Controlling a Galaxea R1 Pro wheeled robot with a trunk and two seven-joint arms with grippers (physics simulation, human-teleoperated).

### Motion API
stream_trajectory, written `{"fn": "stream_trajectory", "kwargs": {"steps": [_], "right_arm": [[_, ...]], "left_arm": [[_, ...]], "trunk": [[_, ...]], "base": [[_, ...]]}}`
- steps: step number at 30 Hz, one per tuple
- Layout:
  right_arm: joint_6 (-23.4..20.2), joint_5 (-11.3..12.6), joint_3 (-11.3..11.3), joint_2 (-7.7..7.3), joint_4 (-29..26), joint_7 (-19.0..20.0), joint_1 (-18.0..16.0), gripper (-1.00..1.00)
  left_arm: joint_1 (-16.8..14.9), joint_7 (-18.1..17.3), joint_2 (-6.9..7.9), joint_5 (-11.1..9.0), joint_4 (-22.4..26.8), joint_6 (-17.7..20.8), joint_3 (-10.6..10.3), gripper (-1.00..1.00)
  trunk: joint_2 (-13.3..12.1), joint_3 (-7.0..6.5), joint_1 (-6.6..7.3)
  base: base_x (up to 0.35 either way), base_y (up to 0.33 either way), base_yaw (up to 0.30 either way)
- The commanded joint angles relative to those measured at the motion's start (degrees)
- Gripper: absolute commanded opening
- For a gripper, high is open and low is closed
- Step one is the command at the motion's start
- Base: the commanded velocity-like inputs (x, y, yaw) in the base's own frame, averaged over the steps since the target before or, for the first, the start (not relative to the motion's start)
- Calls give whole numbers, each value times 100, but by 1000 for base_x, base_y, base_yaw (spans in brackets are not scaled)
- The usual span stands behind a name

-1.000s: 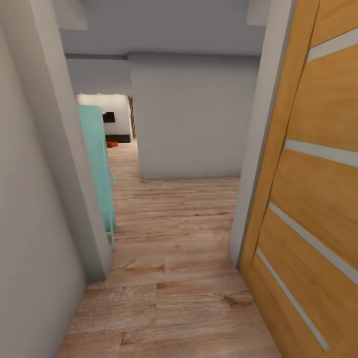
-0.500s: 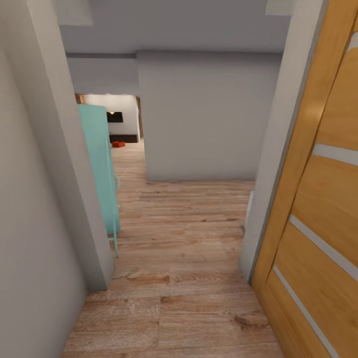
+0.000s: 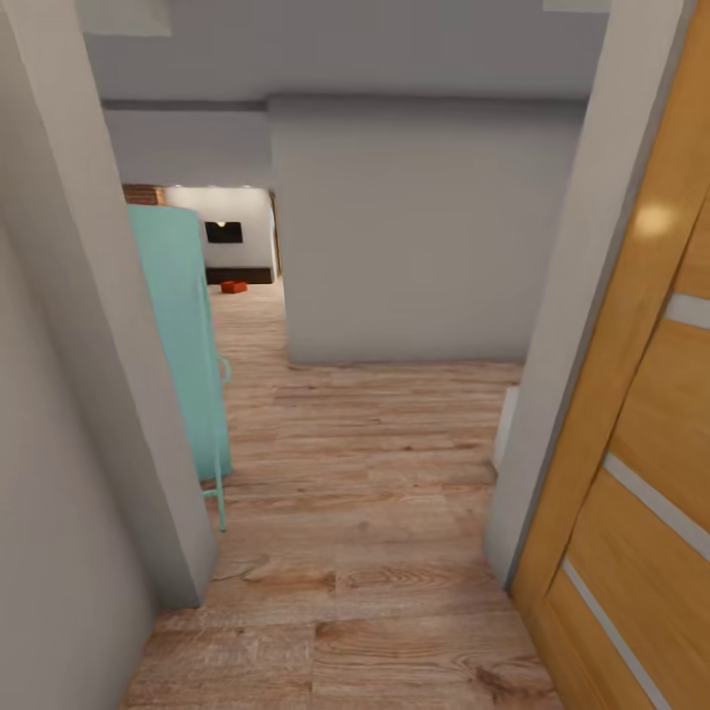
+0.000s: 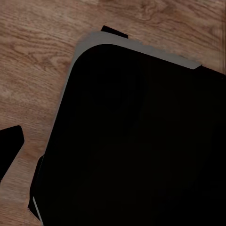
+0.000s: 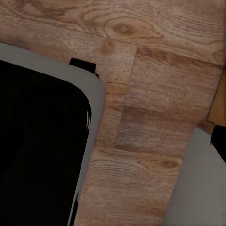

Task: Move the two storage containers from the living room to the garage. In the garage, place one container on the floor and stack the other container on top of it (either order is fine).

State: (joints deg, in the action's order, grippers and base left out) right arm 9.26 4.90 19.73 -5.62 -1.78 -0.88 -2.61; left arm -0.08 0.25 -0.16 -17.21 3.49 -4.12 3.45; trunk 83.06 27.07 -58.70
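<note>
Soft, even, dim hallway light; the far room [image 3: 237, 232] glows brighter. A small glare spot sits on the wooden door [image 3: 655, 219]. Edges look stretched, textures slightly blurred. Wrist views are partly filled by the black robot base.

Black, round-cornered robot base [image 4: 136, 141] with a thin grey rim

Wood-plank floor [image 3: 375, 513], glossy wooden door [image 3: 641, 414], matt grey walls [image 3: 414, 227].

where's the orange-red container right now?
Head view: one storage container sits far down the hallway on the wood floor, left of centre, past the teal cabinet and below the dark TV screen.
</note>
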Motion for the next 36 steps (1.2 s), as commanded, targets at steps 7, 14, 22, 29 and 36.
{"fn": "stream_trajectory", "kwargs": {"steps": [7,14,22,29,36], "right_arm": [[18,47,57,-1,2,-9,-2,100],[22,77,23,-1,2,-9,-2,100],[19,99,14,4,2,-9,-2,100],[17,66,19,4,2,-9,-2,100],[18,59,22,1,2,-9,-2,100]], "left_arm": [[-1,15,-2,-3,3,-10,33,100],[0,18,-2,-2,3,-10,33,100],[-1,19,-7,-2,3,-10,33,100],[-1,19,-7,4,2,-17,31,100],[-1,19,-11,44,3,-9,18,100]], "trunk": [[2,5,-3],[2,5,-3],[2,5,-3],[2,5,-3],[2,5,-3]], "base": [[323,0,0],[323,0,0],[323,0,0],[323,0,0],[323,0,0]]}}
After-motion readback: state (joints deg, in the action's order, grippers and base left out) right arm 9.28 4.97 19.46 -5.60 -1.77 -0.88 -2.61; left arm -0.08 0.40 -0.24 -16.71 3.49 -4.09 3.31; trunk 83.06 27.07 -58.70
